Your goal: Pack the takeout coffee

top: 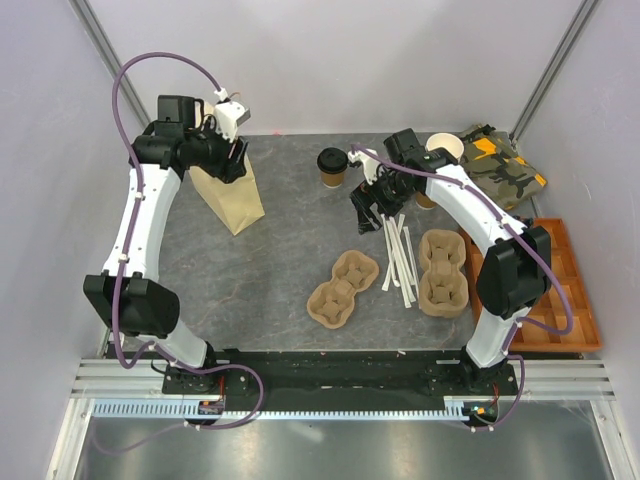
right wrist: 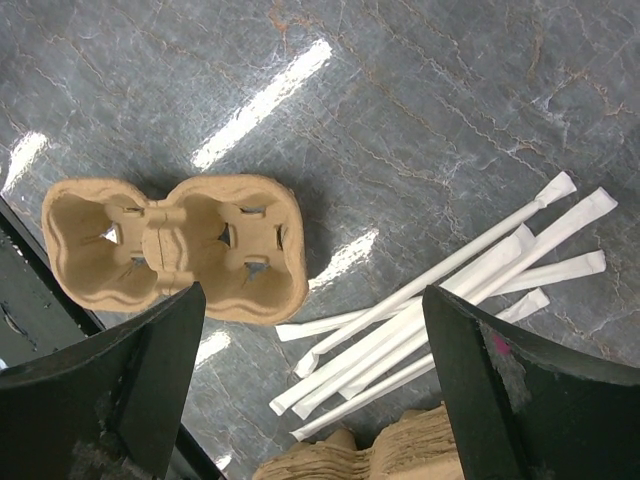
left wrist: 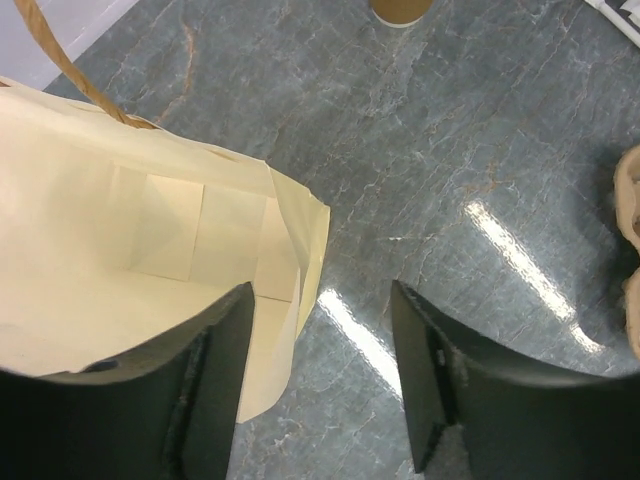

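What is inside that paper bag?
The paper bag shows only bare, creased lining, nothing lying in it; its nearest part is hidden behind the left gripper.

Left hand (left wrist: pixel 320 300) points down with jaws apart; right hand (right wrist: pixel 312 300) points down, jaws spread wide

Table (top: pixel 290 240) — bag (top: pixel 228 195), carriers (top: pixel 342 288), straws (top: pixel 400 255), coffee (top: pixel 333 166)

A grey marbled table (top: pixel 280 270) holds an open paper bag (top: pixel 235 200) far left, a pulp cup carrier (top: pixel 342 288) at centre, wrapped straws (top: pixel 400 255) just beside it, then a second carrier (top: pixel 443 272). An orange tray (top: pixel 565 290) and a camouflage cloth (top: pixel 500 165) lie on the right.
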### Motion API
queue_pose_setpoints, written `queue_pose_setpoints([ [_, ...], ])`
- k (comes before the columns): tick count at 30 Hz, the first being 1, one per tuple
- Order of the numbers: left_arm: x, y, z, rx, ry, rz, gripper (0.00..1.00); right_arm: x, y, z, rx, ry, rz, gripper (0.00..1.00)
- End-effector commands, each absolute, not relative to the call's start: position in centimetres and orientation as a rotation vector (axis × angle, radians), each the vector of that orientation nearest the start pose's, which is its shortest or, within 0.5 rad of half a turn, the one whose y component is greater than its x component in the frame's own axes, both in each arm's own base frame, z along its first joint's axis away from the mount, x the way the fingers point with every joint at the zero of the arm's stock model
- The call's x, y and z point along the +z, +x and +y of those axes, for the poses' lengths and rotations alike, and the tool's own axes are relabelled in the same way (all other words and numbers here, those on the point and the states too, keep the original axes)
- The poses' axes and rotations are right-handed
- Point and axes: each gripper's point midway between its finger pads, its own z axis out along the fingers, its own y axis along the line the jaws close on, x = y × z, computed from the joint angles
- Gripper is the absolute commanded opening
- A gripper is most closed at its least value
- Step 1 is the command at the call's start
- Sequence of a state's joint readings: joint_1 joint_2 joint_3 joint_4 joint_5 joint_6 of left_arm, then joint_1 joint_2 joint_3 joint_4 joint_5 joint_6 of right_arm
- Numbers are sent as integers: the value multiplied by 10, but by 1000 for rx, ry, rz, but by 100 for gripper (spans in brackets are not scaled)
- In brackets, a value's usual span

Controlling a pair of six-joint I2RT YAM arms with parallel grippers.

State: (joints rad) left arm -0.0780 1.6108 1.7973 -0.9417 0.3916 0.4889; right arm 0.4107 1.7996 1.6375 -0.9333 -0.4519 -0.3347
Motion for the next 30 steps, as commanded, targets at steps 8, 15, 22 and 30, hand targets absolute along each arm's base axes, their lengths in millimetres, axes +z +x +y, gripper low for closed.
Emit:
queue_pose_setpoints([
  [8, 293, 413, -98, -284, 909, 2052, 19, 182, 354, 227, 620, -1067, 2335, 98],
  [15, 310, 405, -137, -378, 920, 2008, 2, 182, 354, 227, 617, -1067, 2337, 98],
  [22, 321, 381, -174, -471, 936, 1991, 2, 183, 354, 226, 614, -1059, 2340, 98],
  [30, 303, 365, -196, -594, 927, 2062, 5, 184, 354, 226, 612, -1052, 2341, 98],
])
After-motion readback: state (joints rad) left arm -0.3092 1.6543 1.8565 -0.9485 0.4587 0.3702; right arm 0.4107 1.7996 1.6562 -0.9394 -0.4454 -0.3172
